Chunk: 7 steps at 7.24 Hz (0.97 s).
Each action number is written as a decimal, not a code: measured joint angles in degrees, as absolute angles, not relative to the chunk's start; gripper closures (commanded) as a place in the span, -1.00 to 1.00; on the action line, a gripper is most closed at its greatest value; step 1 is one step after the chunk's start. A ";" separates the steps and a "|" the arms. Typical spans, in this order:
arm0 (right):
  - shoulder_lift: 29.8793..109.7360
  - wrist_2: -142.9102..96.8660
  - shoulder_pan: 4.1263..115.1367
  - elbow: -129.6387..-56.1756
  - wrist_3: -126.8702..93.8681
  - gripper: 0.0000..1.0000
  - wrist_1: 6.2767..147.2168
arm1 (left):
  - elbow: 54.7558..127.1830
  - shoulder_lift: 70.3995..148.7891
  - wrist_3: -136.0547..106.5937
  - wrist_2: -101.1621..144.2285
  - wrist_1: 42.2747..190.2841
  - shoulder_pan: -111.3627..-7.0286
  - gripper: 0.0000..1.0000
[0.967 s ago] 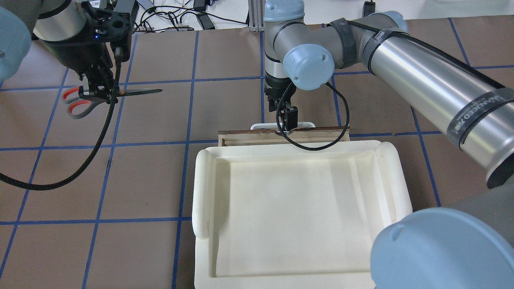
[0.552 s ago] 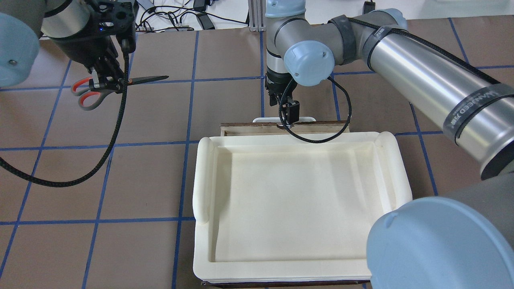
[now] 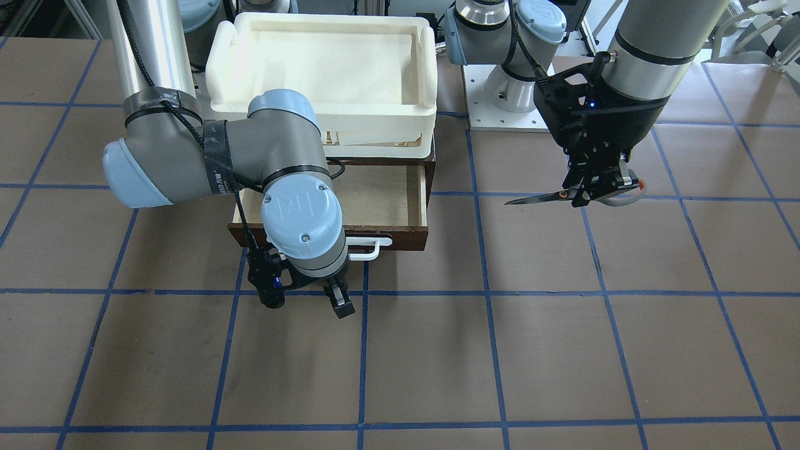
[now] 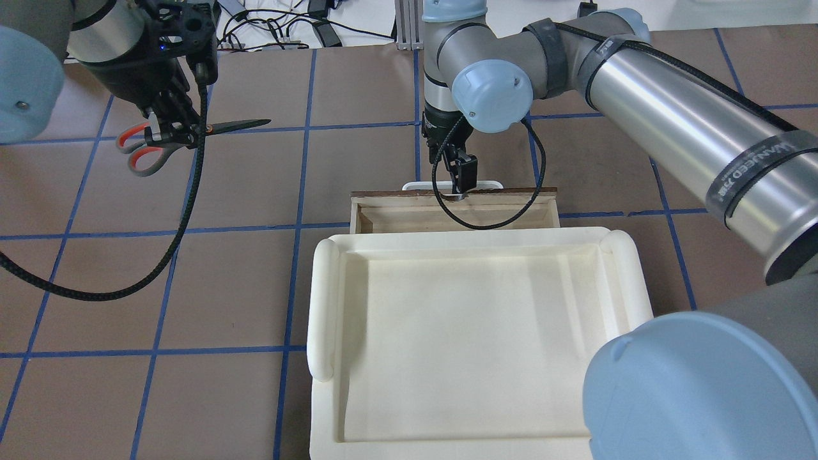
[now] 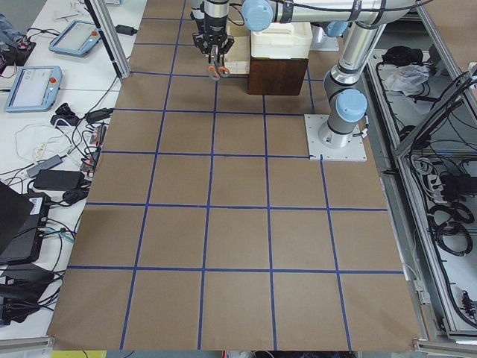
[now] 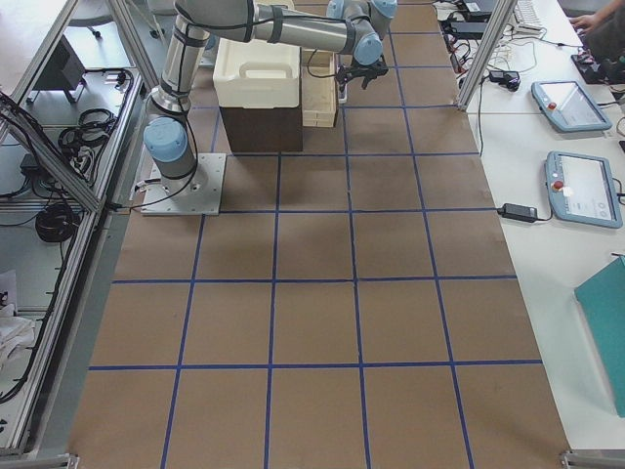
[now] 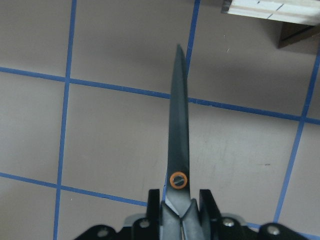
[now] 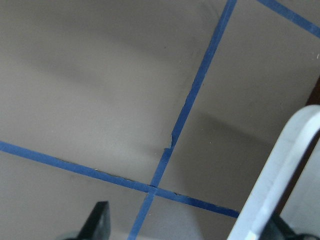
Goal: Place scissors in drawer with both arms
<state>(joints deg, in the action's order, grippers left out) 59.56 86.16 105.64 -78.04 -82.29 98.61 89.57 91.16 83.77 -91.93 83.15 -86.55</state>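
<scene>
I am looking at the drawer (image 3: pixel 423 187) first: it is standing pulled out from under the cream tray (image 3: pixel 325 119), and its pale wood floor is showing in the front-facing view. The tray is sitting on top of the cabinet, its open side facing up.

The right gripper (image 4: pixel 461 182) is hanging at the drawer's white handle (image 3: pixel 370 247) with its jaws spread wide. In the right wrist view, the bar is lying just inside one finger, well apart from the other finger (image 8: pixel 99 220); I cannot tell whether it is touching.

The left gripper (image 3: pixel 595 190) is clamping the scissors (image 4: pixel 233 126) just behind the pivot, blades closed and level, tips pointing toward the drawer. They are hanging above the table on the robot's left, well apart from the drawer.
</scene>
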 measured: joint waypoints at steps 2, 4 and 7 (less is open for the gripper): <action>59.36 86.14 105.63 -77.66 -80.91 -1.00 98.76 | 89.59 91.27 83.74 -91.90 83.14 -86.56 1.00; 58.55 86.13 105.59 -76.62 -80.31 -1.00 99.07 | 89.66 91.41 83.74 -92.14 83.20 -86.56 1.00; 57.62 86.13 105.60 -74.96 -79.91 -1.00 99.30 | 89.73 91.64 83.74 -92.12 83.23 -86.50 1.00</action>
